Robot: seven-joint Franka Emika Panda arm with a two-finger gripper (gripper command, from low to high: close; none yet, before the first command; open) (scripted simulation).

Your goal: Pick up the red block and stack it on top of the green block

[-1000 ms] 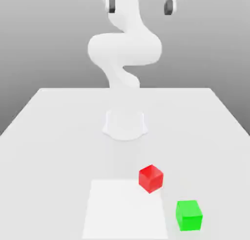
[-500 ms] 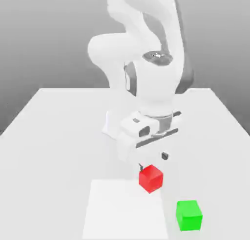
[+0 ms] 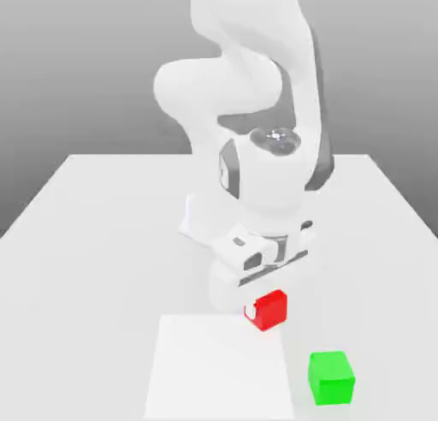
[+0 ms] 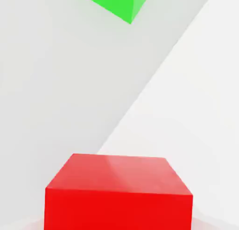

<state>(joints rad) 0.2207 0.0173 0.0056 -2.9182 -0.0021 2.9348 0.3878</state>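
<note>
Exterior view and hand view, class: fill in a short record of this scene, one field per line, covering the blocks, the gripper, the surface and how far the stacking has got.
red block: held just off the table, at the edge of a paler square patch; point
green block: on the table, apart from the red block, nearer the exterior view's right; point
gripper: lowered over the red block, shut on it; point
stacking: not yet done; red block not on the green block
</note>
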